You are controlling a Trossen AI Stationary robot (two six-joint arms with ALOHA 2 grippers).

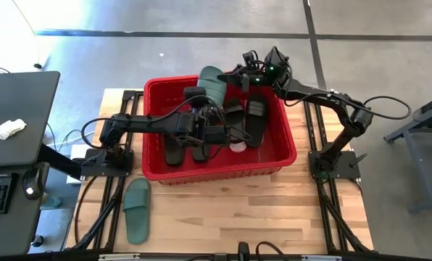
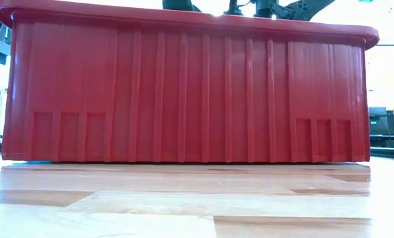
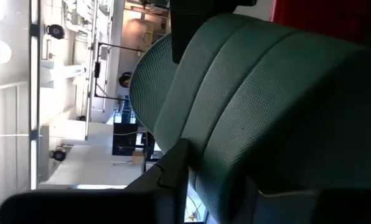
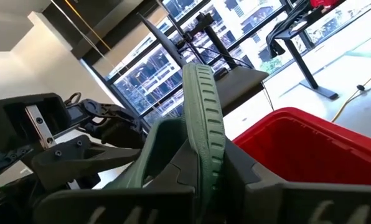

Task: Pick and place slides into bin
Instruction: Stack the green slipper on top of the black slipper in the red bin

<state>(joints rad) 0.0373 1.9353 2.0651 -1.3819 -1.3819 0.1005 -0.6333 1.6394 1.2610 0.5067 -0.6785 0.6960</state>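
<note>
Wood-plank surface (image 1: 223, 217) carries the red bin (image 1: 158, 170), which sits toward the far edge, between the two arm bases. In the low view the bin's ribbed front wall (image 2: 184, 92) fills nearly the whole width. Inside the bin lie several black slides (image 1: 254, 119) side by side, with something pale (image 1: 237, 147) just visible among them near the front wall. One sage green slide (image 1: 213, 85) stands tilted up over the bin's far rim, held between the two arms. The right end effector (image 1: 238, 78) is closed on this raised green slide (image 4: 204, 118), its dark fingers clamping the ribbed sole edge. The left end effector (image 1: 201, 98) reaches in from the left edge over the bin and is at the same slide; its fingers look slightly parted against the green strap (image 3: 254, 106), and whether they grip cannot be told. A second green slide (image 1: 137, 210) lies flat outside the bin, near the front left corner.
</note>
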